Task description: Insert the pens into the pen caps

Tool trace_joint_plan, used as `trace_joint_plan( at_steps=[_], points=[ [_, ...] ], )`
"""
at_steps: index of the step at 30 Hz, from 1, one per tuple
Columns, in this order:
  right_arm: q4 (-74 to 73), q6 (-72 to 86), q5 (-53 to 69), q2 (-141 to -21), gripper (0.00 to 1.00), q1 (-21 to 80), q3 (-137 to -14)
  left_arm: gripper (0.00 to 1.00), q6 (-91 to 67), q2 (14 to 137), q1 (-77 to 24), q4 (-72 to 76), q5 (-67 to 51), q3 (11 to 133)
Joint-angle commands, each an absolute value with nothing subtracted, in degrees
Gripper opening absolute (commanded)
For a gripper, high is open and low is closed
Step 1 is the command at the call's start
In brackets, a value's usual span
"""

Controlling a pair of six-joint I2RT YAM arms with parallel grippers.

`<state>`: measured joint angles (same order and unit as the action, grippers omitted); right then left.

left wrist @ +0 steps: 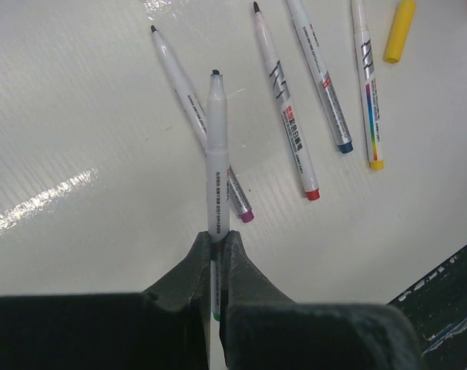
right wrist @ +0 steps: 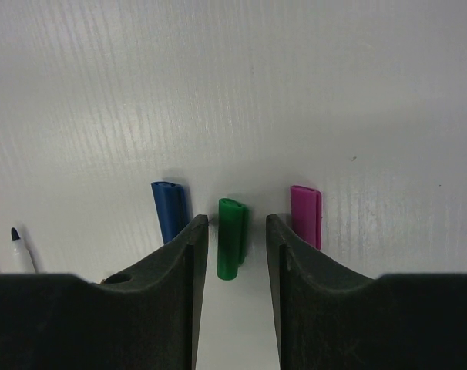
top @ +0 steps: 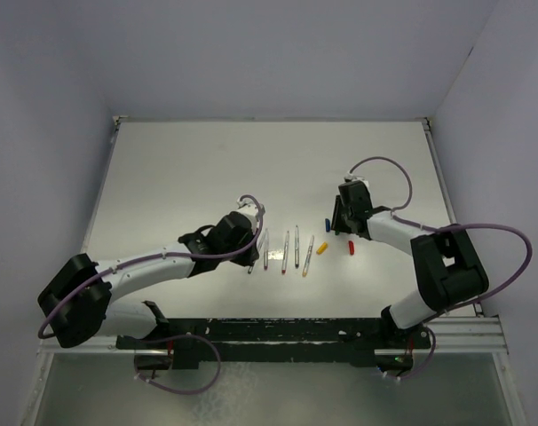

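**Surface** (top: 207,169): white, glossy and faintly ribbed. It carries all the items listed here.

**Left pincer** (left wrist: 220,235): pinching the green-ended pen (left wrist: 216,154) near its rear end. The barrel projects forward with the dark tip leading.

**Right pincer** (right wrist: 237,227): spread and lowered astride the green cap (right wrist: 233,247). A gap shows on both sides of the cap.

**Pens, five:** slim silver-white barrels with printed lettering, a fine dark tip and a coloured end plug.
- The held pen crosses over the magenta-ended pen (left wrist: 191,108).
- The red-ended pen (left wrist: 283,108), blue-ended pen (left wrist: 320,77) and yellow-ended pen (left wrist: 367,85) lie side by side to its right, flat on the surface.
- Handling, judged: light, stiff, smooth plastic that is likely to pivot or slide in a pinch.
- Best taken on the rear half of the barrel, so the tip end stays free to enter a cap.

**Caps, five:** short, hollow, glossy bullets.
- The blue cap (right wrist: 169,210), green cap and magenta cap (right wrist: 306,216) lie in a row with the green between the other two, all under the right pincer.
- The yellow cap (left wrist: 400,31) lies just beyond the yellow-ended pen.
- The red cap (top: 352,248) lies near the right arm.
- Handling, judged: very light, apt to roll or squirt out under pressure.
- Best gripped across the sides, with the open mouth left unobstructed.
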<state>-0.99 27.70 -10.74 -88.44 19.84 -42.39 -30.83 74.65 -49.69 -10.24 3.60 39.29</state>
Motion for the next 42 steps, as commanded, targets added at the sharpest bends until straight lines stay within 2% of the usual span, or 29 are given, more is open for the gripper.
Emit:
trace_joint_plan(
  at_steps=[1,5,8,15,19,26,30,38,42],
  points=[
    [-2.8,28.4,-12.0,-89.3,0.39,20.6,-43.7,0.0,-30.8,74.8,-50.1,-8.4,3.4,39.4],
    [-3.6,28.8,-12.7,-90.1,0.37,21.0,-43.6,0.0,-30.9,75.0,-50.1,-8.4,3.5,39.3],
    [-5.1,29.2,-13.5,-91.0,0.31,21.1,-44.1,0.0,-31.1,75.0,-50.1,-8.6,3.5,39.3],
    [-8.3,29.6,-14.2,-92.4,0.25,21.5,-44.7,0.0,-31.1,74.7,-50.1,-9.1,3.6,39.5],
    [-10.1,29.6,-13.7,-93.7,0.24,21.8,-45.3,0.0,-30.9,74.6,-50.1,-9.9,4.0,39.7],
    [-13.5,31.3,-14.6,-94.5,0.32,23.1,-46.0,0.0,-30.8,74.3,-50.1,-10.7,4.5,40.0],
    [-14.5,32.4,-15.2,-94.2,0.32,23.5,-45.8,0.0,-30.5,73.9,-50.1,-11.1,4.8,40.0],
    [-15.4,33.2,-15.7,-93.2,0.25,23.6,-44.7,0.0,-29.6,74.1,-50.1,-12.1,5.2,40.6],
    [-15.9,33.3,-15.6,-93.3,0.11,23.6,-45.0,0.0,-29.5,74.3,-50.1,-12.1,5.2,41.0]
  ],
)
